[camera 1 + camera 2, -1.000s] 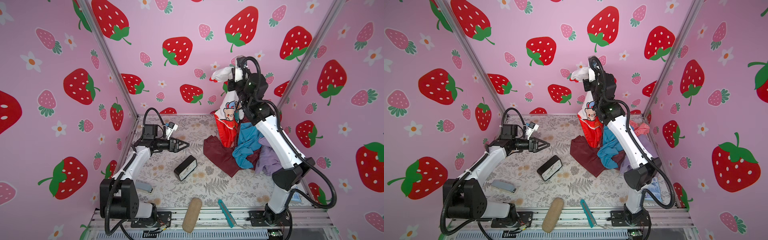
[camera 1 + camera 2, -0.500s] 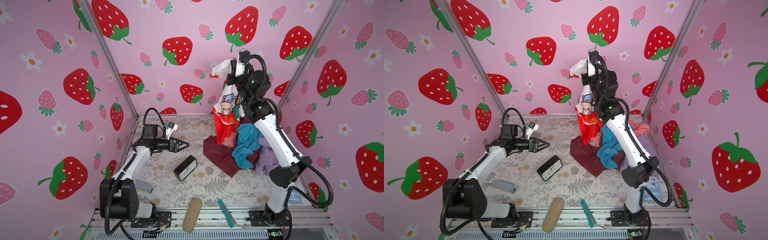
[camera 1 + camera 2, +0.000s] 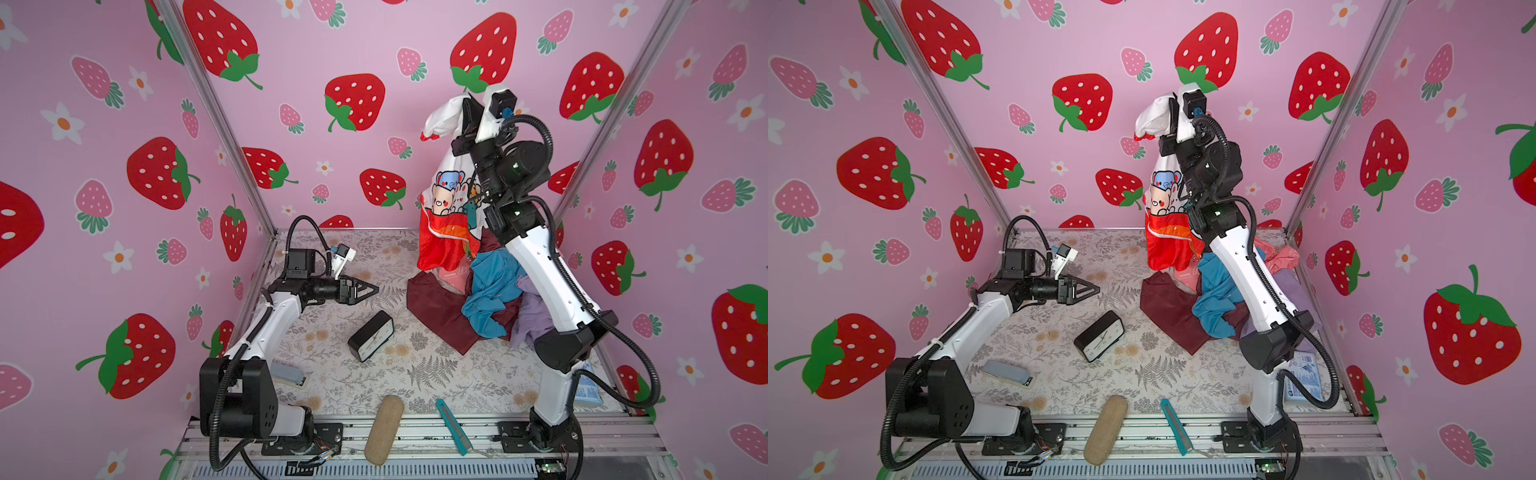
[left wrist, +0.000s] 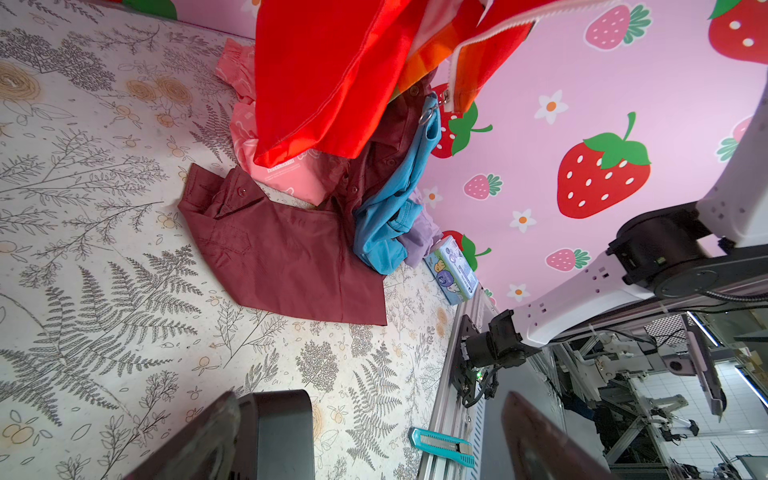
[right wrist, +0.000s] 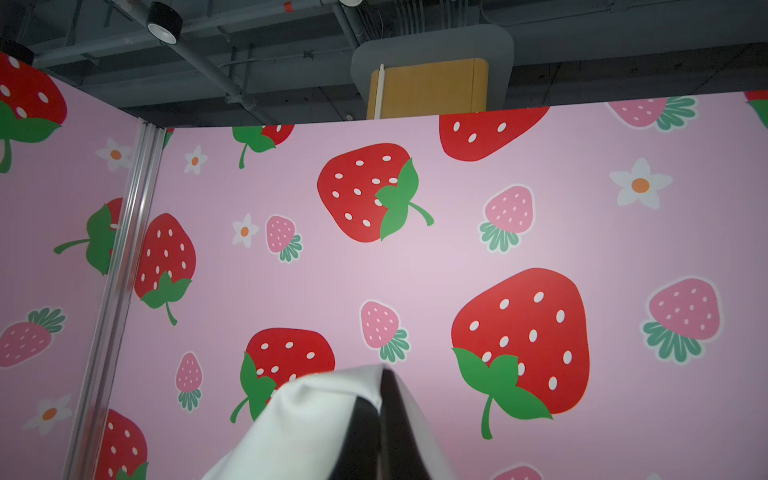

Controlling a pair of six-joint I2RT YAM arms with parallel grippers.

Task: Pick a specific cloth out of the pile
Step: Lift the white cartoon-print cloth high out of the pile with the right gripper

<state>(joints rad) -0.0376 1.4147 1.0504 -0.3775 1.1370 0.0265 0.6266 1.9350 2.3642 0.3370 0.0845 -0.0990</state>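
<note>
Pink strawberry-print walls [image 3: 353,33] close in three sides of a fern-patterned worktop [image 3: 415,374], seen in both top views [image 3: 1142,374]. The right arm [image 3: 544,282] rises from the near right corner, leans back over the pile [image 3: 490,299] and bends steeply upward. This sets the right hand [image 3: 469,106] pointing up in front of the back wall, high above the worktop. Its jaws are pinched tight on a white fold of the cloth [image 3: 442,241]. The right wrist view shows white fabric draped beside the closed fingers [image 5: 395,424].

The cloth hangs straight down from the grip, with the bear print in the middle and red panels at the bottom. Its hem is low over the far edge of the pile, and whether the two touch cannot be told.

The left arm [image 3: 270,320] reaches low and level from the near left corner. The left hand [image 3: 372,288] hovers above the worktop, aimed toward the pile and well apart from it. In the left wrist view its fingers [image 4: 536,440] stand wide apart and hold nothing.

The pile, in maroon, teal, lilac and pink, lies at the right. A black clock [image 3: 371,341] lies between the arms. A brown case [image 3: 383,430] and a teal cutter [image 3: 453,426] lie along the near edge.
</note>
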